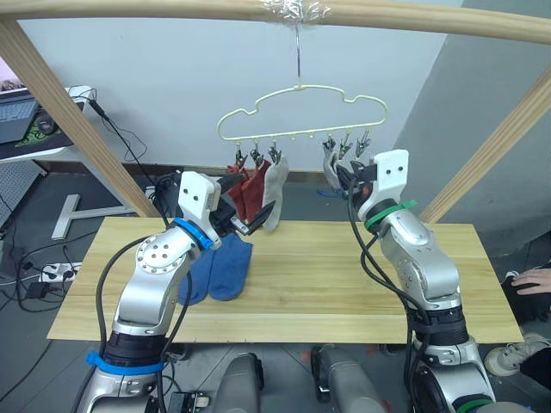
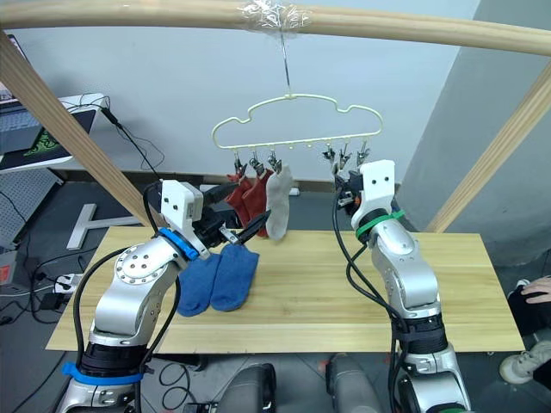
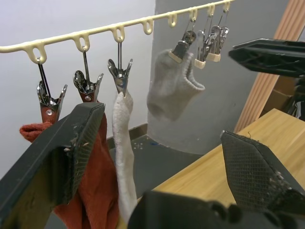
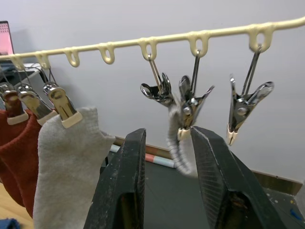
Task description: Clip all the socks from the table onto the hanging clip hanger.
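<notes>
Left eye view shows us the clip hanger (image 1: 301, 116) hooked on the wooden pole (image 1: 172, 9), with two rust red socks (image 1: 248, 194) and a grey sock (image 1: 275, 194) pinned on its left clips. A second grey sock (image 4: 177, 143) hangs from a clip on its right group, just in front of our right gripper (image 4: 164, 157). Two blue socks (image 1: 219, 267) lie side by side on the table (image 1: 344, 284), below our left gripper (image 1: 250, 219).

Our left fingers stand wide apart and empty; our right fingers are parted too, holding nothing, with the grey sock's clip just beyond them.

We judge the blue socks light, limp and floppy, neither fragile nor slippery. They will sag and fold when lifted, so we would pinch each at its cuff, leaving an edge free for a clip.

Two right-hand clips (image 4: 243, 107) look free. The tabletop right of the blue socks gives open room. The slanted frame poles (image 1: 69, 112) stand at both sides, and the hanger can swing if nudged.
</notes>
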`<state>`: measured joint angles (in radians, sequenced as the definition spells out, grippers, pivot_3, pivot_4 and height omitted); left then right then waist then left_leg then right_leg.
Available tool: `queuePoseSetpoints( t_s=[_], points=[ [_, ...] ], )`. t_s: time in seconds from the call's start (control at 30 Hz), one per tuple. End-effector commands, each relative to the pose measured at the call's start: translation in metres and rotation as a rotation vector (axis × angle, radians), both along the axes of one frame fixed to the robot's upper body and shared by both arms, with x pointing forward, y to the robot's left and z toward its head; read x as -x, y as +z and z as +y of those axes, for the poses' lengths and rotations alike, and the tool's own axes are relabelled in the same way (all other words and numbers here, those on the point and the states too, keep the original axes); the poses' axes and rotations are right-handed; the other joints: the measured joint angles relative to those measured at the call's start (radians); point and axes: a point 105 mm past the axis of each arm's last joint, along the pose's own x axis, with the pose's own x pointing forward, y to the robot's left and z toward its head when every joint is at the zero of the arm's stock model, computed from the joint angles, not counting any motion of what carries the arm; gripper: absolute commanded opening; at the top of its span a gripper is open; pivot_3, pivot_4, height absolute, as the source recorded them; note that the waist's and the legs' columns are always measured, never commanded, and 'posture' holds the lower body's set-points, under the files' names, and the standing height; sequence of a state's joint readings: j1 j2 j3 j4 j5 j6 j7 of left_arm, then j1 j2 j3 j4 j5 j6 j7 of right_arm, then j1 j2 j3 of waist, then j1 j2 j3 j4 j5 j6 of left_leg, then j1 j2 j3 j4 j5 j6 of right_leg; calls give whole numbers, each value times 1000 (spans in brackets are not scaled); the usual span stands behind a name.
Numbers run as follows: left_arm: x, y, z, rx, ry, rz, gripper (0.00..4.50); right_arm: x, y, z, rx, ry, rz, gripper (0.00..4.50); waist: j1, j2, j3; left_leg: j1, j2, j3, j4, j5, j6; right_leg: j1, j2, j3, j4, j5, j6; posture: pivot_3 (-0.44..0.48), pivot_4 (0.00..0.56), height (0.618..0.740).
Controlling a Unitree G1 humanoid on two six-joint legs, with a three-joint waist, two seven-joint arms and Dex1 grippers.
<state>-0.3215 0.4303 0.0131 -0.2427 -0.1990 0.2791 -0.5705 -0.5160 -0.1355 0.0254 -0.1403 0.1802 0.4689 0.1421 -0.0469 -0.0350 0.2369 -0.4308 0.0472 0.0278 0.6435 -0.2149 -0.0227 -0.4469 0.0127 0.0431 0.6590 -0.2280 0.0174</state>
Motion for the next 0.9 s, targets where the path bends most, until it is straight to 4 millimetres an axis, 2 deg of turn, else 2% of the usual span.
queuePoseSetpoints(
  t_s=[0.03, 0.33, 0.57, 0.73, 0.9],
  points=[
    [5, 18, -4, 6, -25, -62, 4500, -4, 15, -4, -19, -36, -62, 1529, 1, 0, 0, 0, 0, 0, 0, 0, 0, 0, 0, 0, 0, 0, 0, 13, 233, 740],
    [5, 22, -8, 12, -40, -66, 4500, -21, 16, -6, -30, -84, -57, 1529, 4, 0, 0, 0, 0, 0, 0, 0, 0, 0, 0, 0, 1, 0, 0, 17, 230, 740],
    [4, 34, -11, 38, -47, -78, 4500, -32, 20, -10, -34, -114, -67, 1529, 10, 0, 0, 0, 0, 0, 0, 0, 0, 0, 0, 0, 1, 0, 0, 23, 229, 740],
    [5, 42, -15, 45, -61, -93, 4500, -40, 31, -1, -53, -99, -92, 1529, 11, 0, 0, 0, 0, 0, 0, 0, 0, 0, 0, 0, 2, 0, 0, 28, 228, 740],
    [5, 43, -16, 48, -62, -90, 4500, -41, 34, 7, -70, -68, -98, 1529, 15, 0, 0, 0, 0, -1, 0, 0, 0, 0, 0, -1, 2, 0, 0, 31, 227, 740]
  ],
)
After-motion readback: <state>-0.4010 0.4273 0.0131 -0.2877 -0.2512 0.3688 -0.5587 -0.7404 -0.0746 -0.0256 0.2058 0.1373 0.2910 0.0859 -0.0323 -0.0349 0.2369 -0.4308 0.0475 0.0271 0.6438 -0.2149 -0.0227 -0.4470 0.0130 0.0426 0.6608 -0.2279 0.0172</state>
